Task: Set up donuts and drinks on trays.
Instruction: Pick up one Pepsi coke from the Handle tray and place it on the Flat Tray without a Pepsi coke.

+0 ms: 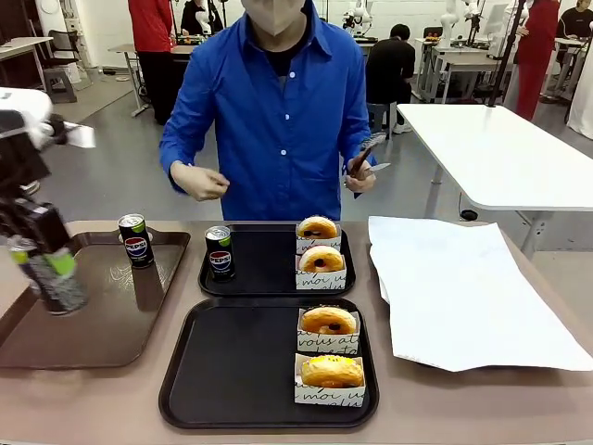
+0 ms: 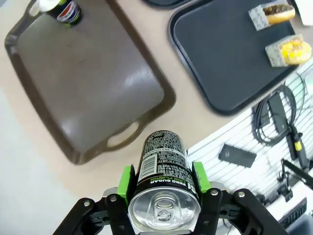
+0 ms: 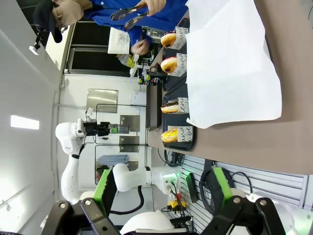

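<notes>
My left gripper [image 1: 44, 269] is shut on a black Pepsi can [image 1: 57, 289], held above the left end of the brown tray. In the left wrist view the can [image 2: 164, 169] sits between the green pads [image 2: 126, 180], silver top toward the camera. A second can [image 1: 136, 239] stands on the brown tray, and a third [image 1: 220, 252] stands on the far black tray [image 1: 264, 278], beside two sleeved donuts [image 1: 318, 229] [image 1: 321, 260]. The near black tray [image 1: 232, 371] carries two more donuts [image 1: 328, 323] [image 1: 333, 373]. My right gripper [image 3: 161, 200] is open with nothing between its fingers, off the table's right end.
A glossy brown tray [image 1: 102, 324] lies at the left. A large white paper sheet [image 1: 463, 287] covers the table's right side. The person stands at the far edge and holds tongs [image 1: 361, 159] in one hand above the far tray.
</notes>
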Tool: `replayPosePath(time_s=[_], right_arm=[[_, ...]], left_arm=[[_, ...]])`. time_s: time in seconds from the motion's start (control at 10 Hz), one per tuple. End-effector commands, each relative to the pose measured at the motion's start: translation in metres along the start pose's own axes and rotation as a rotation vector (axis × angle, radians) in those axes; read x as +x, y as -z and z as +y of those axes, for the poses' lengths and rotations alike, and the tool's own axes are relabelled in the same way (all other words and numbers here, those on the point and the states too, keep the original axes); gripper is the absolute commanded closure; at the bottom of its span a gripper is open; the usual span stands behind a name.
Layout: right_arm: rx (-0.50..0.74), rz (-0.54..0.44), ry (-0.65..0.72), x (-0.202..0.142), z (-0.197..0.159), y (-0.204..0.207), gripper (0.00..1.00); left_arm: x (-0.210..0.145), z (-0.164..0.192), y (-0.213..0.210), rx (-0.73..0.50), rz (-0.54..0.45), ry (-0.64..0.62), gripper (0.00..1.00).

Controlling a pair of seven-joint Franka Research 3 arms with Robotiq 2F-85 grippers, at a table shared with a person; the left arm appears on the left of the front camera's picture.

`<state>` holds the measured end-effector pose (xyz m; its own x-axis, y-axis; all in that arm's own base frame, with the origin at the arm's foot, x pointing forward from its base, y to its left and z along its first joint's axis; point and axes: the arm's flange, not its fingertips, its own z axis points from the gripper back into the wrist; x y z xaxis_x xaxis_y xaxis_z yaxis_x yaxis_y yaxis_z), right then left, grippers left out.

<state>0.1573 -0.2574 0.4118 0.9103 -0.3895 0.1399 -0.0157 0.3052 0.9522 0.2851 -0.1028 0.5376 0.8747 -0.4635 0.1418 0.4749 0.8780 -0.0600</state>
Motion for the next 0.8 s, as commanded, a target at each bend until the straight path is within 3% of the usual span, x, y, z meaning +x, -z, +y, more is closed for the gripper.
replayPosePath(time_s=[0.0,0.3,0.7], right_arm=[[0.015,-0.004,-0.015,-0.001,0.001,-0.001,0.00],[0.015,-0.004,-0.015,-0.001,0.001,-0.001,0.00],[0.015,-0.004,-0.015,-0.001,0.001,-0.001,0.00]], left_arm=[[0.037,-0.041,0.038,0.054,-0.038,-0.013,0.42],[0.089,-0.085,0.101,0.111,0.036,-0.016,0.42],[0.138,-0.100,0.143,0.082,0.068,-0.067,0.42]])
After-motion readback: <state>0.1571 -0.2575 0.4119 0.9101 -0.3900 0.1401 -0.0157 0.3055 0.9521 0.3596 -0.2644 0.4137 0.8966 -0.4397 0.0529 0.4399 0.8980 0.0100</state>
